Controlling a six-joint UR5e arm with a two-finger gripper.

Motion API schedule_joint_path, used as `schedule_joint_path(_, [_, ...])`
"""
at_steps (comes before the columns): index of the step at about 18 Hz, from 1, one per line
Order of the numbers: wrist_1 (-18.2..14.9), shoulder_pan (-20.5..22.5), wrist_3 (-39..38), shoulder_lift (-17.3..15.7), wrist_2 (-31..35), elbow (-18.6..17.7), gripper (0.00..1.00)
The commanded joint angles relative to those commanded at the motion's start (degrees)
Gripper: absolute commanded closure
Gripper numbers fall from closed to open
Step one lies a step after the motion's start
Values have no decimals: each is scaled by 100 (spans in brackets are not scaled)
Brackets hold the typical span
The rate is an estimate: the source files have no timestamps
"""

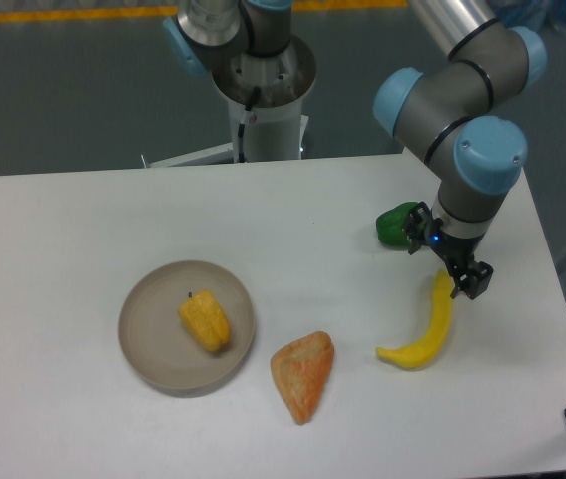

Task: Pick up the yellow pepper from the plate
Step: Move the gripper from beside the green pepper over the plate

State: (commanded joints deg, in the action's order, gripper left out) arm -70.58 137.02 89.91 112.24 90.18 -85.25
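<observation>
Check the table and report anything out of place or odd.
Nothing is spilled or damaged. One mismatch: the gripper hangs over the banana's upper end at the far right, well away from the pepper, which lies untouched on the plate.

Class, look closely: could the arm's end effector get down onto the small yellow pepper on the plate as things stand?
Probably yes. The small chunky yellow pepper lies uncovered on the round grey-beige plate, while the end effector hangs over the banana.

Yellow-orange pepper (206, 321), grey-beige plate (148, 349), yellow banana (424, 331), orange-red wedge (303, 374), green item (395, 224), white table (83, 230)
</observation>
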Motion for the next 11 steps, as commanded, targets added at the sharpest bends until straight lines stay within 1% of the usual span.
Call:
schedule_joint_path(4, [0, -9, -44, -9, -9, 0, 0])
schedule_joint_path(9, [0, -123, -351, 0, -9, 18, 0])
schedule_joint_path(11, [0, -254, -938, 0, -9, -26, 0])
